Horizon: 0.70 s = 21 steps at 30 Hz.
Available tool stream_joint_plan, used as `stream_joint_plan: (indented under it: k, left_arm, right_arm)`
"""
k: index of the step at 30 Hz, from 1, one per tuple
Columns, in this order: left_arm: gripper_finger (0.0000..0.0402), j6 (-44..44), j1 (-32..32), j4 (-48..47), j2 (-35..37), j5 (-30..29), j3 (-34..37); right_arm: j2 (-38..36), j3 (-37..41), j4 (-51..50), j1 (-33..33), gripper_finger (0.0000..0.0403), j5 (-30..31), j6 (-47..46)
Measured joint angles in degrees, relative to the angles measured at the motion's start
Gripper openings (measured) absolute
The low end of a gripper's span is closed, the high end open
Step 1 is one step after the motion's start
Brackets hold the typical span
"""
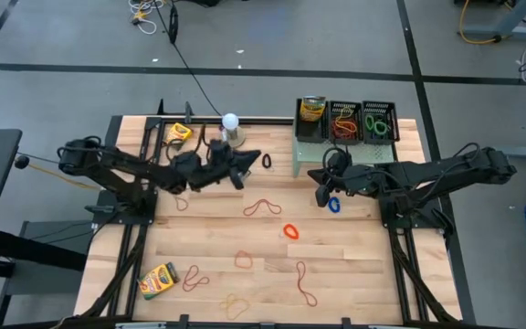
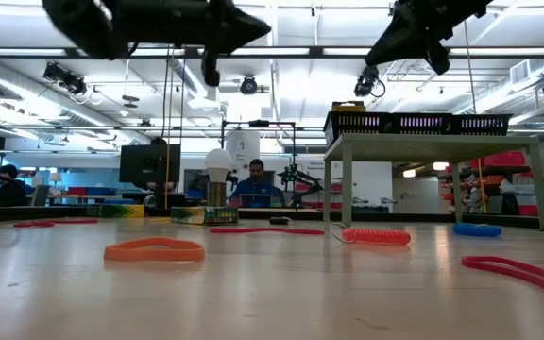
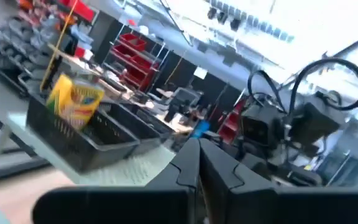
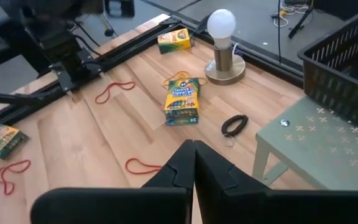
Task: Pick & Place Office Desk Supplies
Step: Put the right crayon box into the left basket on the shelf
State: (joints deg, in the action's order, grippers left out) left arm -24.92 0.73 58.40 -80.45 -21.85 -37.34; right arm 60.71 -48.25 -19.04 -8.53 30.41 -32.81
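L gripper (image 1: 245, 171) clenched, nothing in it, hanging above the table's back-middle, just in front of the white ball lamp (image 1: 230, 122). In L wrist view the fingers (image 3: 219, 168) sit pressed together, tips aimed out at the room, past the riser. R gripper (image 1: 321, 196) also clenched, empty, raised off the wood near the pale green riser (image 1: 373, 153) front edge, blue band (image 1: 334, 205) just beside it on the table. R wrist fingers (image 4: 179, 165) closed tight.

Three black mesh baskets (image 1: 381, 122) in a row on the riser at back-right corner, touching each other; leftmost basket holds an upright crayon box (image 1: 312, 109), middle has red/orange bands, right has green ones.

Loose stuff: crayon box (image 1: 180, 133) near back-left edge by the rail, another crayon box (image 1: 158, 280) near front-left edge, a third (image 4: 183, 100) by the lamp base, seen only in R wrist and low views. Black coil band (image 1: 266, 162) between lamp and riser. Orange band (image 1: 290, 231) mid-table, red loop (image 1: 261, 208) behind it, long red band (image 1: 305, 283) front-centre, tan band (image 1: 235, 306) close to front edge, red band (image 1: 194, 278) beside the front-left box.

Open room: right-front quarter of the table is bare wood. Centre is scattered w/ bands but well apart. Low view: both arms well above the surface, lots of clearance under them.
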Motion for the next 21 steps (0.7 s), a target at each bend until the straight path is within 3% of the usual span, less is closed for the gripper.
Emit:
stream_joint_plan:
  k: [2, 9, 18, 21]
  left_arm:
    - [0.0008, 3.38, 1.46, -6.6, 0.77, 3.9, -2.62]
    - [0.0005, 6.25, 3.42, -46.65, 5.31, 15.57, -11.3]
    - [0.0007, 9.57, -3.04, -97.61, 17.13, 34.59, -19.74]
    - [0.002, 8.58, -7.64, -108.59, 17.84, 33.19, -19.85]
  right_arm:
    - [0.0, 0.0, -0.01, -0.01, 0.0011, 0.0, 0.58]
    - [0.0, -0.02, 0.46, -0.41, 0.0011, -0.61, 0.84]
    - [0.04, -0.07, 0.87, -0.4, 0.0011, -0.61, 1.97]
    - [0.04, -0.07, 1.02, -0.4, 0.0011, 0.14, 2.25]
